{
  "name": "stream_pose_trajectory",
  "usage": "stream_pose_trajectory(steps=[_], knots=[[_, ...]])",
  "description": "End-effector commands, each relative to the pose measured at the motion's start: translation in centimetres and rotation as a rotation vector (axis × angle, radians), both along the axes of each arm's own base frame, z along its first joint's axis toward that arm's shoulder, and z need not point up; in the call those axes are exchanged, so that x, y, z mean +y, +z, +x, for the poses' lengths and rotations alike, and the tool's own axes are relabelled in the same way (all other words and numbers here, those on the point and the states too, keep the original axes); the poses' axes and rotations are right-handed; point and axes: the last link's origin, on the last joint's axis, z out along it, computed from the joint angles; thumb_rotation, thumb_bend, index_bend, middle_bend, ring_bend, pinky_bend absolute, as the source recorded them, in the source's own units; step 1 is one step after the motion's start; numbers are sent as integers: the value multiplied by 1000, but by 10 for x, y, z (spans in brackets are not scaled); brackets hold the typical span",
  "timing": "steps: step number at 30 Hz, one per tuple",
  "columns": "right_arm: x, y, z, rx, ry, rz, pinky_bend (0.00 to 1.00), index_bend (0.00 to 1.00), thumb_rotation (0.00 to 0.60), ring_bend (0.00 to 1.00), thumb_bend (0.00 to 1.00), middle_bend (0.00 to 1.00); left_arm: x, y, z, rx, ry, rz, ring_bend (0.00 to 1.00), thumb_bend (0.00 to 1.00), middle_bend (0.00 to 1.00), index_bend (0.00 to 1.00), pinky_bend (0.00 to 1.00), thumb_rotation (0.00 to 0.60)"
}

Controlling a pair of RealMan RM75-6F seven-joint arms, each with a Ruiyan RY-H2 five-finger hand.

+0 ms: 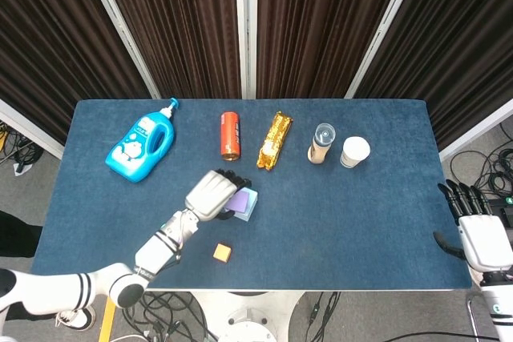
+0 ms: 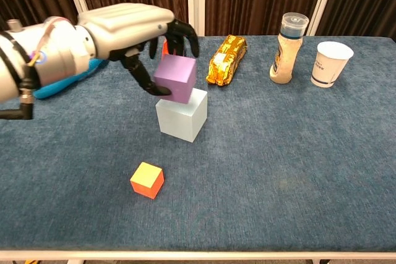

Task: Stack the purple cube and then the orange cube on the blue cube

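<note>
My left hand (image 2: 133,26) (image 1: 212,194) grips the purple cube (image 2: 175,78) (image 1: 240,202) from the side and holds it tilted, right over the pale blue cube (image 2: 182,117) (image 1: 252,202) at mid-table. Whether the purple cube touches the blue one I cannot tell. The small orange cube (image 2: 147,180) (image 1: 223,253) lies on the cloth nearer the front edge, left of the blue cube. My right hand (image 1: 479,230) hangs past the table's right edge, fingers spread, holding nothing; the chest view does not show it.
Along the back of the blue table (image 2: 297,153) lie a blue detergent bottle (image 1: 141,146), an orange can (image 1: 231,135), a gold snack pack (image 2: 226,59), a clear bottle (image 2: 286,39) and a white paper cup (image 2: 330,63).
</note>
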Motion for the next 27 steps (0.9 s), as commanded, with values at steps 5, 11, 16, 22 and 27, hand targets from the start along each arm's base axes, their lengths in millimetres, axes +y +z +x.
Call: stream_pose_trajectory(steps=[5, 11, 16, 22, 27], knots=[[-5, 0, 0, -3, 9, -14, 0, 17, 600, 0, 193, 46, 13, -8, 12, -23, -49, -87, 383, 283, 583, 379, 471, 600], [-10, -1, -2, -6, 16, -23, 0, 17, 600, 0, 193, 50, 33, -13, 7, -31, -35, -125, 383, 283, 583, 379, 471, 600], [-15, -1, -3, -16, 16, -34, 0, 17, 600, 0, 193, 51, 40, -12, 6, -61, -72, -147, 383, 283, 585, 383, 471, 600], [-15, -2, -5, -18, 7, -32, 0, 17, 600, 0, 193, 51, 36, -17, 0, -84, -140, -191, 383, 283, 585, 384, 470, 600], [-13, -1, -5, -21, 16, -42, 0, 17, 600, 0, 193, 52, 38, -25, -8, -66, -154, -193, 383, 283, 585, 385, 470, 600]])
